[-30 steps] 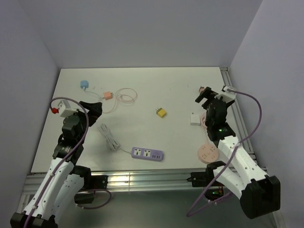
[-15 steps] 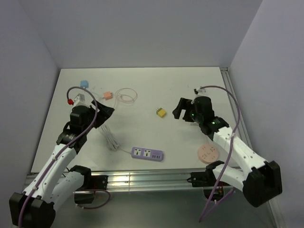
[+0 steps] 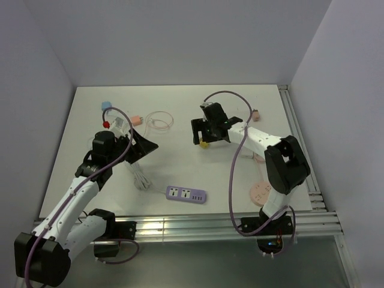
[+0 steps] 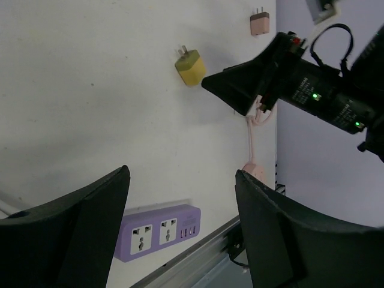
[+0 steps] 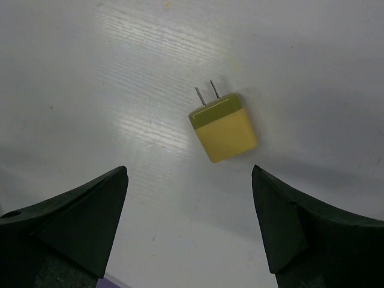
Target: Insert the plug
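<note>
A yellow two-pin plug (image 5: 223, 126) lies flat on the white table, pins pointing away, just ahead of my right gripper (image 5: 189, 172), which is open with nothing between its fingers. From above, the right gripper (image 3: 209, 133) hovers over the yellow plug (image 3: 204, 144) at mid-table. A purple power strip (image 3: 186, 195) with two sockets lies near the front edge; it also appears as the purple strip (image 4: 159, 231) low in the left wrist view. My left gripper (image 4: 183, 174) is open and empty, and the left gripper (image 3: 146, 146) sits left of centre, above the strip's white cable (image 3: 138, 175).
A blue plug (image 3: 107, 106) and a pink plug (image 3: 135, 120) with a coiled cable (image 3: 159, 120) lie at the back left. A small pink plug (image 3: 256, 114) is at the right, a round pink disc (image 3: 263, 194) at the front right. Metal rails (image 3: 180, 227) edge the front.
The right arm swung from the table's right edge leftward to above the yellow plug. The left gripper moved rightward toward the middle. Both jaws narrowed slightly.
</note>
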Controlling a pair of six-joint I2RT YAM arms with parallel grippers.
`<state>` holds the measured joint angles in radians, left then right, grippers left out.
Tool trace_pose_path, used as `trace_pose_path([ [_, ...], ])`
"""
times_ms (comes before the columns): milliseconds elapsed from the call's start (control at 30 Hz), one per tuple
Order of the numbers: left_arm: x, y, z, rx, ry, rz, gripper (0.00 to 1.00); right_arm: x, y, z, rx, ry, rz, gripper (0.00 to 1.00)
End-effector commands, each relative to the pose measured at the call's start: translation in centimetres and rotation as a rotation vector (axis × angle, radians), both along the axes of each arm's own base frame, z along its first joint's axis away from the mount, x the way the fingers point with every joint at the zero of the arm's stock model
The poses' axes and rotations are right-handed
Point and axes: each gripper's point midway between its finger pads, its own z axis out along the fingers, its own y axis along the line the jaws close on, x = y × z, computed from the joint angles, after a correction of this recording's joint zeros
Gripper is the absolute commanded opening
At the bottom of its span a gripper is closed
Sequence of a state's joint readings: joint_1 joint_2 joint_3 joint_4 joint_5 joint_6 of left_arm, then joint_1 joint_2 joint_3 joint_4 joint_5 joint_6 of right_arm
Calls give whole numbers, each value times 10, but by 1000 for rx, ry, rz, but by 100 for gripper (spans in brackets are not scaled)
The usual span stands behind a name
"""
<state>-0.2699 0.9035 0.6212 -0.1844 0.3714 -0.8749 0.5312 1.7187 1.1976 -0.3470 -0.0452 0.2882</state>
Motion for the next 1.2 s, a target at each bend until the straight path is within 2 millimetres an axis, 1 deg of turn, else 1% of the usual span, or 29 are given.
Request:
trace_pose_path([
  [0, -2, -6, 33, -16, -117, -60, 77, 11, 0, -2, -69, -9, 56, 89],
  [33, -2, -6, 34, -17, -119, -60, 77, 12, -1, -5, -79, 4, 59, 86],
  [133, -4, -6, 39, -16, -128, -63, 77, 19, -2, -20, -127, 27, 60, 82],
  [267, -6, -7, 39, -21, -133, -70, 77, 23, -2, -37, -165, 44, 93, 82],
  [333, -7, -7, 40, -26, -138, -71, 77, 30, -7, -38, -195, 37, 80, 81],
  [367, -7, -7, 39, -28, -135, -70, 77, 31, -9, -44, -211, 46, 75, 81],
  [433, -7, -9, 39, -33, -135, -78, 77, 34, -9, -45, -207, 52, 79, 80],
  [500, -7, -9, 41, -34, -137, -82, 77, 33, -6, -48, -191, 66, 84, 72],
  [533, -7, -9, 41, -34, -136, -80, 77, 32, -7, -50, -192, 78, 83, 65],
  [600, -7, -9, 43, -34, -141, -84, 77, 29, -7, -50, -186, 81, 74, 58],
  [633, -7, -9, 42, -34, -138, -83, 77, 30, -6, -48, -176, 69, 68, 48],
  [667, -8, -10, 42, -37, -138, -90, 76, 30, -6, -42, -164, 52, 63, 44],
  [700, -8, -11, 42, -39, -139, -93, 76, 25, -8, -44, -161, 59, 55, 37],
  [733, -9, -12, 43, -43, -141, -103, 76, 25, -7, -40, -152, 44, 54, 22],
  [767, -9, -13, 43, -46, -138, -106, 76, 24, -4, -31, -122, 28, 61, 17],
  [800, -11, -15, 44, -56, -137, -124, 75, 19, -4, -30, -106, 31, 61, 12],
  [833, -12, -17, 44, -63, -137, -138, 75, 16, -3, -25, -91, 25, 68, 0],
  [867, -13, -20, 43, -71, -128, -157, 74, 12, 0, -8, -58, 0, 76, 0],
  [900, -18, -26, 46, -92, -128, -203, 72, 1, 2, -6, -33, 12, 95, 0],
  [933, -20, -30, 50, -108, -143, -231, 72, -10, 14, 3, 43, 21, 156, 0],
  [967, -23, -35, 52, -125, -143, -262, 73, -22, 23, 25, 112, 0, 202, 0],
  [1000, -25, -38, 53, -138, -144, -284, 73, -37, 26, 25, 151, 26, 235, 0],
  [1033, -29, -43, 58, -158, -152, -318, 74, -53, 38, 36, 238, 43, 306, 0],
  [1067, -30, -46, 56, -173, -126, -329, 74, -65, 42, 53, 284, 18, 347, 0],
  [1100, -30, -48, 56, -186, -116, -336, 75, -79, 44, 51, 299, 29, 384, 0],
  [1133, -33, -53, 56, -203, -98, -362, 75, -87, 46, 56, 315, 19, 411, 0],
  [1167, -31, -56, 53, -219, -63, -360, 75, -96, 49, 68, 334, -13, 439, 0],
])
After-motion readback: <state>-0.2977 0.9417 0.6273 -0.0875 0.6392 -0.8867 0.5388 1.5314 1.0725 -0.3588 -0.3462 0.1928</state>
